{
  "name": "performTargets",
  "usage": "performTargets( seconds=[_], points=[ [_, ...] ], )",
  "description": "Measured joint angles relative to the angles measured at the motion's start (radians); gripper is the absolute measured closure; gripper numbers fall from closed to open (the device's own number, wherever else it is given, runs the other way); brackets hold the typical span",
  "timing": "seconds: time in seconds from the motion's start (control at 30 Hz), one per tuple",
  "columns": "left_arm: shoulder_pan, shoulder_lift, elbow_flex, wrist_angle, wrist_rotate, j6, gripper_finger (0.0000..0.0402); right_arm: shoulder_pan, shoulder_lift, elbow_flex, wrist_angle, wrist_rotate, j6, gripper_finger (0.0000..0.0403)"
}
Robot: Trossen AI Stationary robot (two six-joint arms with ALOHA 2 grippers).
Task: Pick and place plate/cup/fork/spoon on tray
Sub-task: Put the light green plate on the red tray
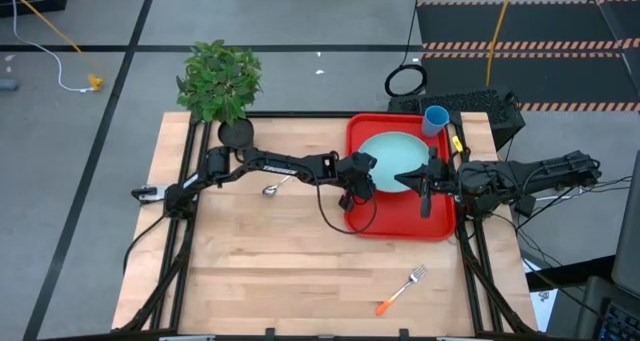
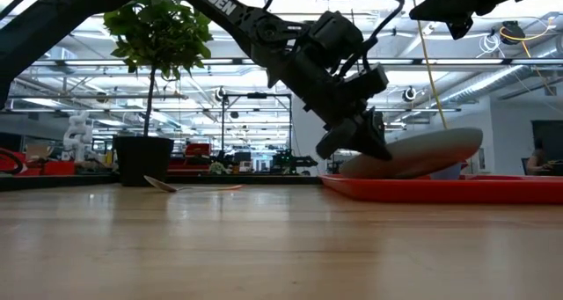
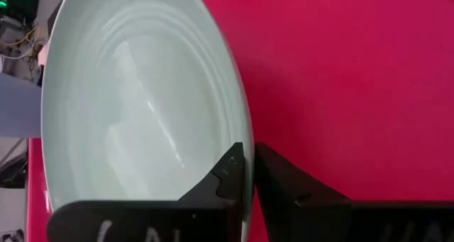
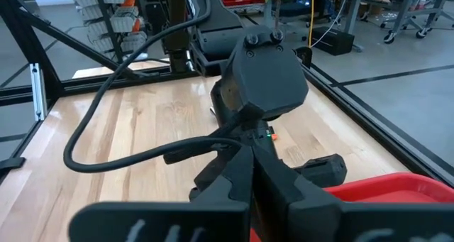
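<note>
Leftmost, the spoon (image 1: 272, 189) lies on the wooden table (image 1: 280, 271) near the potted plant (image 1: 220, 81), beside the left arm; the left gripper (image 1: 362, 189) pinches the plate (image 1: 395, 161) by its near rim, the fingers (image 3: 230, 172) narrowed onto the edge, and the plate is tilted, raised at the gripped side, over the tray (image 1: 365, 221). Farther right, the right gripper (image 1: 425, 186) hangs above the tray with its jaws pressed together and empty; the cup (image 1: 436, 119) stands at the tray's far right corner, and the fork (image 1: 402, 289) lies on the table in front of the tray.
</note>
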Motion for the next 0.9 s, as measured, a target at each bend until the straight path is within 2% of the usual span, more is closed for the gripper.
performTargets(
  seconds=[0.63, 0.9],
  points=[
    [0.000, 0.041, -0.001, 0.016, 0.002, 0.025, 0.0369, 0.000, 0.000, 0.000, 0.000, 0.000, 0.014, 0.0403],
    [-0.004, 0.041, -0.001, 0.058, 0.002, -0.016, 0.0305, 0.000, 0.000, 0.000, 0.000, 0.000, 0.016, 0.0403]
  ],
)
